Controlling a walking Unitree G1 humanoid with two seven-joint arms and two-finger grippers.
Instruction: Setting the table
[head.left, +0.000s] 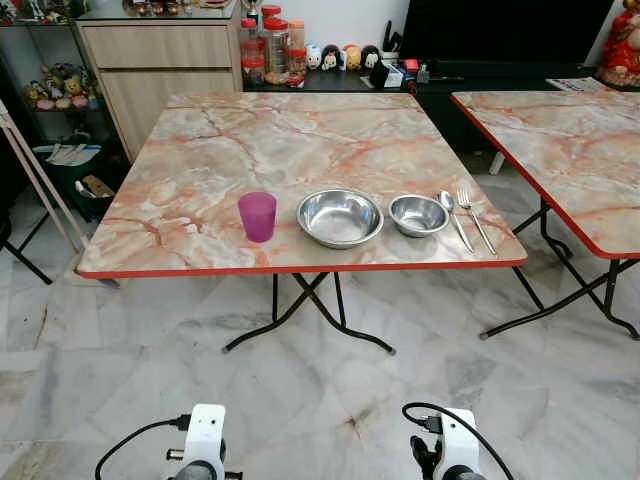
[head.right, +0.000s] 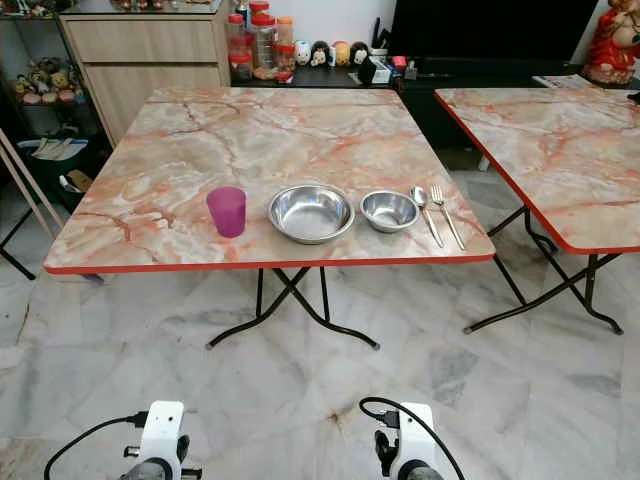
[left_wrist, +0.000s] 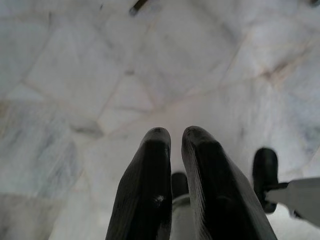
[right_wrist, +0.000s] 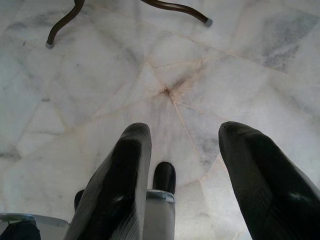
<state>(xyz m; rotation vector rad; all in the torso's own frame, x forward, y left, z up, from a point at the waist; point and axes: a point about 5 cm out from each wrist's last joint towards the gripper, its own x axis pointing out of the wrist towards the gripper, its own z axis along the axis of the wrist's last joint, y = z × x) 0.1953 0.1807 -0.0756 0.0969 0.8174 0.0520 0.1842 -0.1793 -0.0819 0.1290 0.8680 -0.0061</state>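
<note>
While both arms hang low at the bottom of the frame, the left gripper points at the marble floor with its two black fingers pressed nearly together, only a sliver between the tips, holding nothing. Over on the right gripper, the fingers stand wide apart, released, nothing between them but pale veined floor tiles and a curved dark table foot further off.

Up ahead, the table fills the middle of the frame: a square top of glossy peach-and-cream marble pattern with a red edge, on crossed black metal legs. Along its near edge a row is laid out: a translucent pink cup upright at the left, then a large shiny steel bowl, a smaller steel bowl just beside it, then a spoon and a fork lying side by side.

A second matching table stands at the right, apart from the first. Behind, a wooden cabinet sits upper left, with red-lidded jars and small figurines along a dark shelf.
</note>
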